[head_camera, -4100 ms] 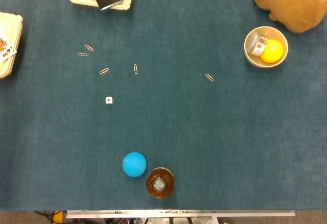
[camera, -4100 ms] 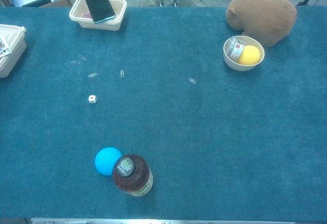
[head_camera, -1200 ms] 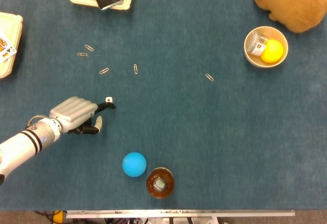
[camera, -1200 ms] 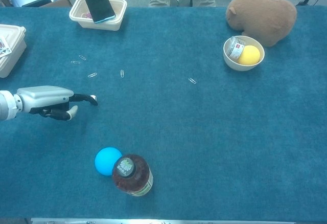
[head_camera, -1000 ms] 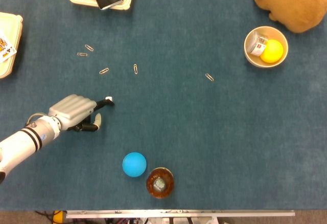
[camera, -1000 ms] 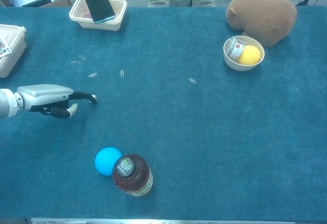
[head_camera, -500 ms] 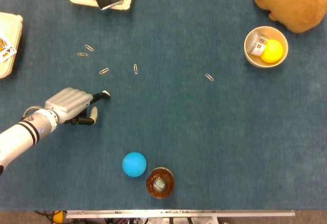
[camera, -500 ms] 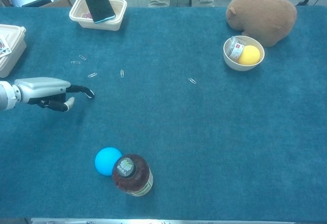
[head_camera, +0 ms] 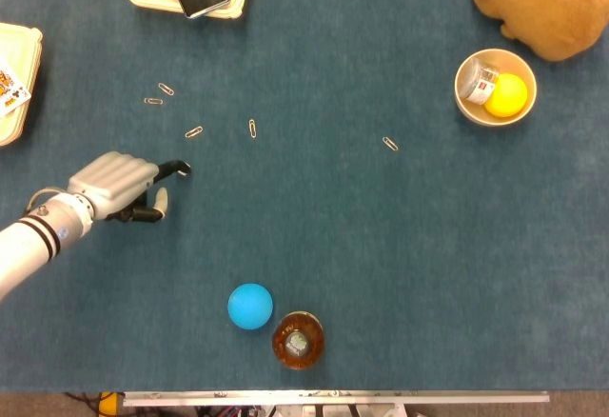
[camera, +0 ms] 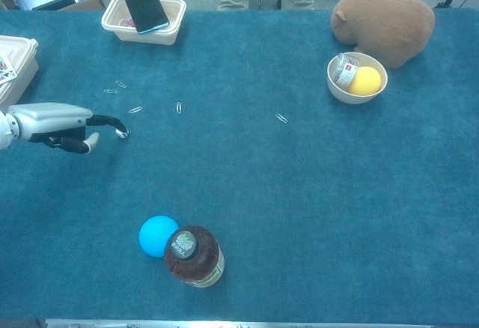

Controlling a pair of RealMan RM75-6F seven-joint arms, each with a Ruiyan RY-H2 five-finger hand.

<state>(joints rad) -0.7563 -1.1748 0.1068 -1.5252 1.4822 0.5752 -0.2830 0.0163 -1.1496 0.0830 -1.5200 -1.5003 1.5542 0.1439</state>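
blue ball (head_camera: 250,306) near amber bottle (head_camera: 298,340), paperclips (head_camera: 194,132) scattered.

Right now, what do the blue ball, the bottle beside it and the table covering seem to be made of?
Blue ball: probably smooth matte plastic or rubber, evenly coloured. Bottle: apparently clear plastic, dark liquid showing through, with a dark cap. Table covering: teal felt or short-pile carpet, with a fuzzy texture.

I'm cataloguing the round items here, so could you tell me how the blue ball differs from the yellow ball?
The blue ball lies directly on the table cloth, nearly touching a brown bottle; the yellow ball sits inside a cream bowl beside a small jar. The blue ball lies at the near edge, the yellow ball at the far right. Both are plain, single-coloured spheres.
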